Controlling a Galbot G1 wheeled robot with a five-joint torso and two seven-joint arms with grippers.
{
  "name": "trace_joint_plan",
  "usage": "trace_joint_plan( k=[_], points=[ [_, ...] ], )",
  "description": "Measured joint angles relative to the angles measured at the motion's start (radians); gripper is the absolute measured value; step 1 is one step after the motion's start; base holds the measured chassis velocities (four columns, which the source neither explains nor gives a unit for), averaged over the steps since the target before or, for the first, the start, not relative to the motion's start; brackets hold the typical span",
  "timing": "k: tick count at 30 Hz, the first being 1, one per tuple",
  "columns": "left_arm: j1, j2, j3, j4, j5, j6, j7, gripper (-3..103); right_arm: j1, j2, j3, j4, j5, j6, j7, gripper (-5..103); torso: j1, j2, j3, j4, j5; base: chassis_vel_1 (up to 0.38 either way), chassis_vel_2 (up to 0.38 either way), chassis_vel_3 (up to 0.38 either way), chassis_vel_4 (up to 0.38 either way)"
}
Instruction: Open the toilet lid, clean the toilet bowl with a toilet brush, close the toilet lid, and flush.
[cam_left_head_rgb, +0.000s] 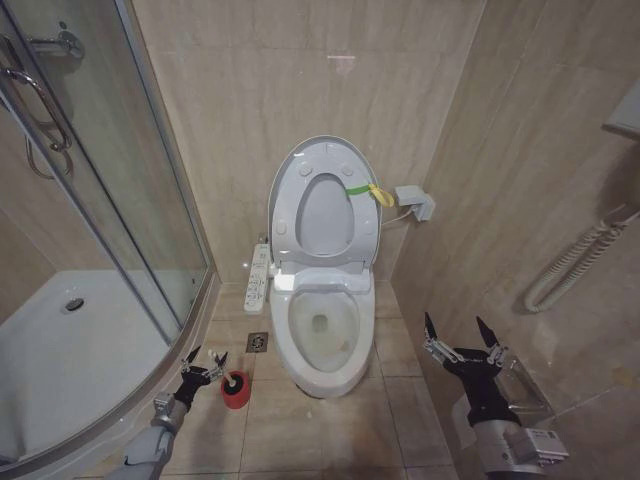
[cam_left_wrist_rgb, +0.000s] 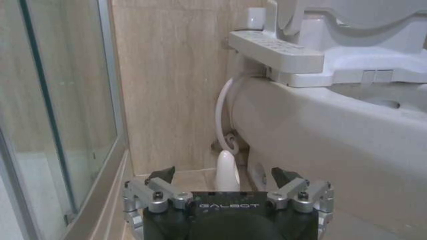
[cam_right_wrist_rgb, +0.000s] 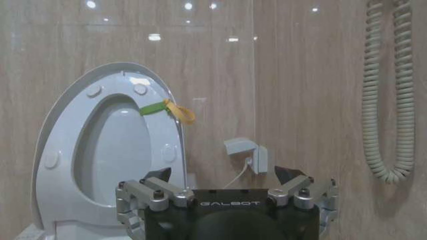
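two tools hang low on either side of a white ceramic toilet bowl (cam_left_head_rgb: 322, 335) on a beige tiled floor (cam_left_head_rgb: 300, 430). the large glossy white plastic toilet lid (cam_left_head_rgb: 325, 205), with the ring-shaped seat against it, stands raised against the tiled wall, a yellow-green band (cam_left_head_rgb: 368, 191) tied at its edge toward the robot's right. the left tool (cam_left_head_rgb: 203, 361), fingers spread apart and holding nothing, hovers just beside the small red round holder (cam_left_head_rgb: 236, 392) on the floor, left of the bowl's pedestal; in the left wrist view a thin white handle (cam_left_wrist_rgb: 227, 172), apparently the toilet brush, rises between its open fingers. the right tool (cam_left_head_rgb: 461, 334), fingers also apart and empty, hangs near the right wall, well apart from the bowl, facing the raised lid in the right wrist view.
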Motion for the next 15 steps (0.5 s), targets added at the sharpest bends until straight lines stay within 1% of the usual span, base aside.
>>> trace_joint_plan(
  k=[12,13,15],
  points=[
    [-0.009,-0.018,-0.003,0.038,0.002,-0.013,-0.006,97,0.000,0.000,0.000,0.000,0.000,0.000,0.000,100,0.000,0.000,0.000,0.0000,-0.0001,0.000,0.000,0.000,0.000],
    [-0.009,-0.018,-0.004,0.038,0.002,-0.014,-0.007,94,0.000,0.000,0.000,0.000,0.000,0.000,0.000,100,0.000,0.000,0.000,0.0000,-0.0001,0.000,0.000,0.000,0.000],
    [-0.008,-0.017,-0.005,0.036,0.004,-0.014,-0.009,94,0.000,0.000,0.000,0.000,0.000,0.000,0.000,100,0.000,0.000,0.000,0.0000,-0.0001,0.000,0.000,0.000,0.000]
  ],
)
